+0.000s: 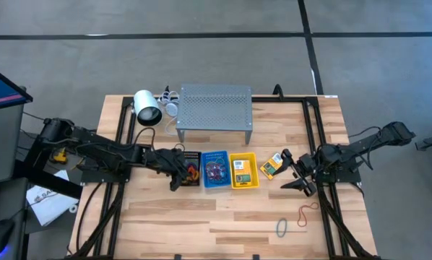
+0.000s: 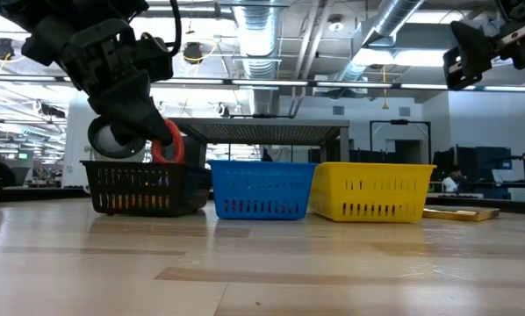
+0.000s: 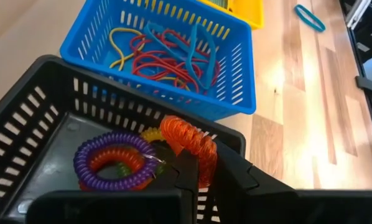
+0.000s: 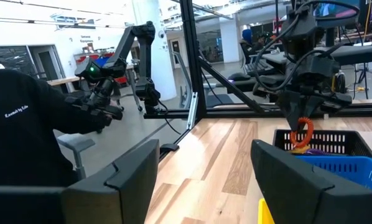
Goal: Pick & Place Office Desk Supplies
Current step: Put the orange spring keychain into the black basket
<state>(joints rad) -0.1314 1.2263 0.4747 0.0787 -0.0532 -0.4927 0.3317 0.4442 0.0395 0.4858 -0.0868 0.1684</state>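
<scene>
Three small baskets stand in a row: black (image 1: 192, 167), blue (image 1: 216, 170) and yellow (image 1: 243, 170). My left gripper (image 3: 204, 169) is over the black basket's corner, shut on an orange coiled loop (image 3: 186, 134). Purple and other coiled loops (image 3: 114, 163) lie in the black basket (image 3: 43, 112), and thin rubber bands (image 3: 167, 62) lie in the blue basket (image 3: 236, 74). A crayon box (image 1: 271, 165) lies flat on the table beside the yellow basket. My right gripper (image 1: 300, 175) hovers open just right of it, holding nothing. My left gripper pinches the orange coiled loop by one side of its ring (image 3: 201, 158) between its two fingers. The fingers slant down from the table's left side. The loop stands upright at the fingertips, about level with the black basket's rim (image 2: 168, 145).
A grey perforated shelf (image 1: 214, 108) and a white cylinder (image 1: 147, 107) stand behind the baskets. Two loose loops (image 1: 282, 227) (image 1: 305, 214) lie on the wood near the front right. A person in a dark sleeve (image 4: 30, 124) shows beyond the table.
</scene>
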